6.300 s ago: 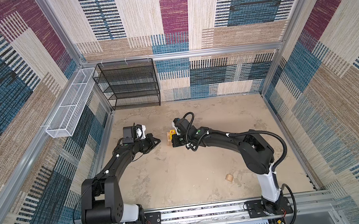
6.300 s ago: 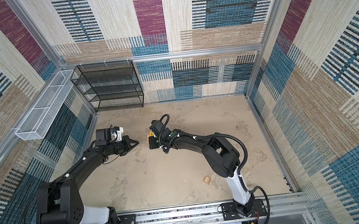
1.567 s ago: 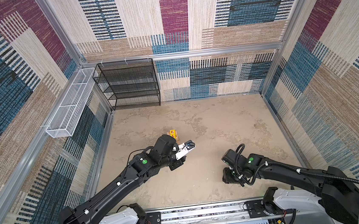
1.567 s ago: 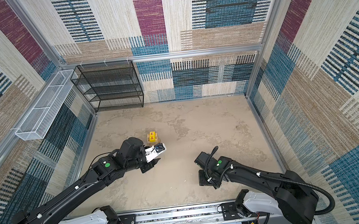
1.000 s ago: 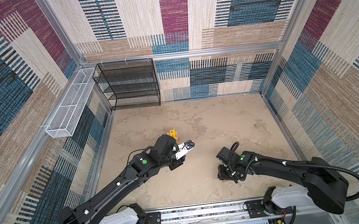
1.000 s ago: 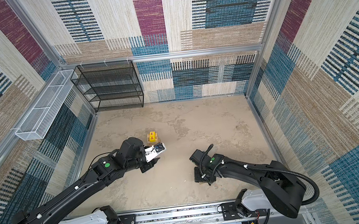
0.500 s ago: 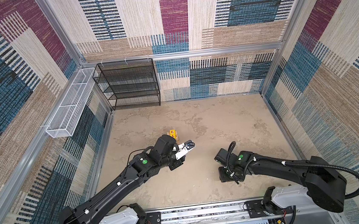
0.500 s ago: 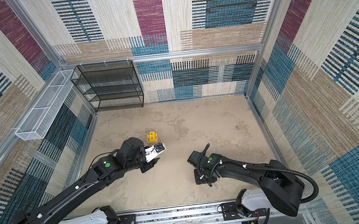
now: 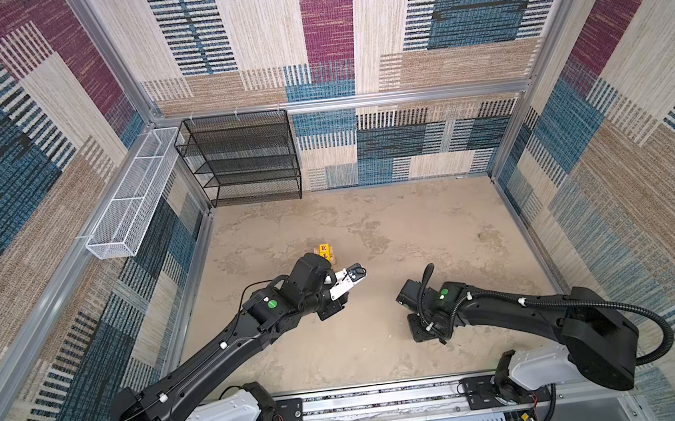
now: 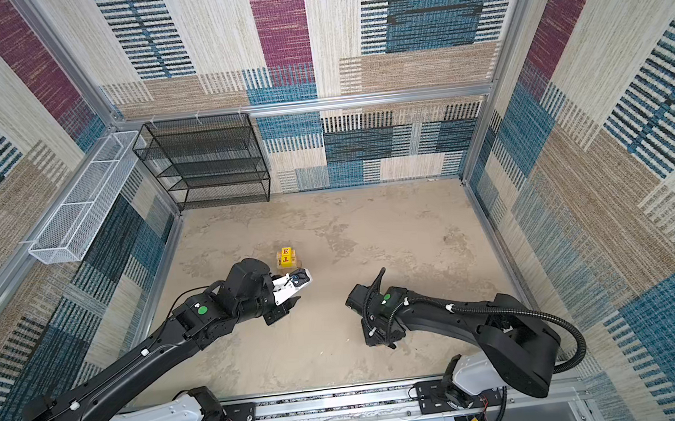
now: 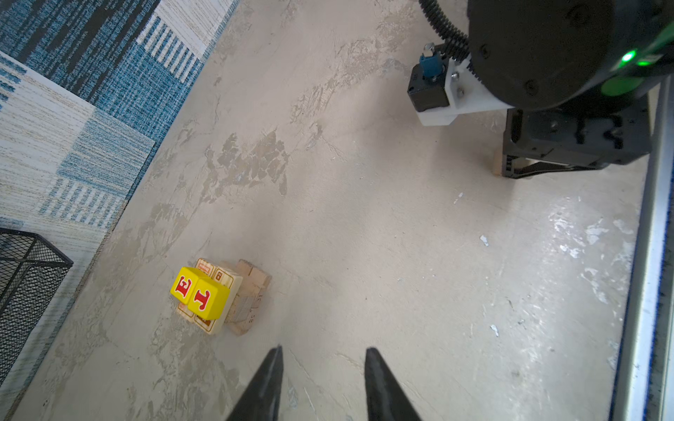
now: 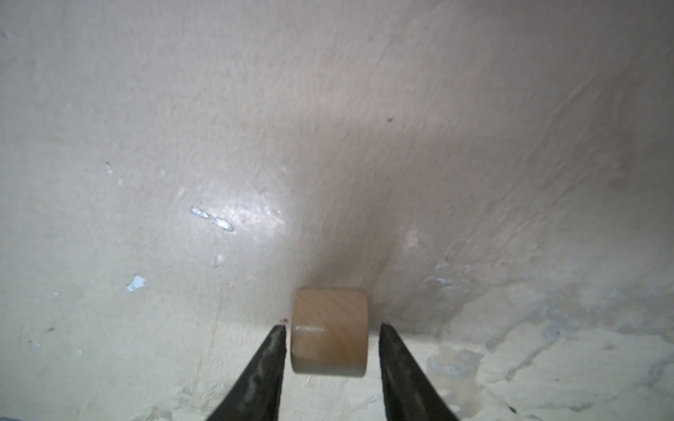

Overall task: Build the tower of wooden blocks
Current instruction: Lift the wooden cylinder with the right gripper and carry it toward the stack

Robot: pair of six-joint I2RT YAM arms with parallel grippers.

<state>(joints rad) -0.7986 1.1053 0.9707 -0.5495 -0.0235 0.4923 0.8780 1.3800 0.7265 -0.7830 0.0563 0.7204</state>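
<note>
Right gripper (image 12: 330, 327) is apart, round wood piece (image 12: 329, 330) sits btw its jaws on the bench (image 12: 219, 145), not pinched yet. It's round, so it could roll or pop out. Left gripper (image 11: 323, 349) is apart & empty, near the tower (image 11: 222, 297).

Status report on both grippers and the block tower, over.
Left gripper open, empty, near small tan-and-yellow wood block tower. Right gripper open, astride rounded tan wood piece, not clamped. Nothing seen blocking.
</note>
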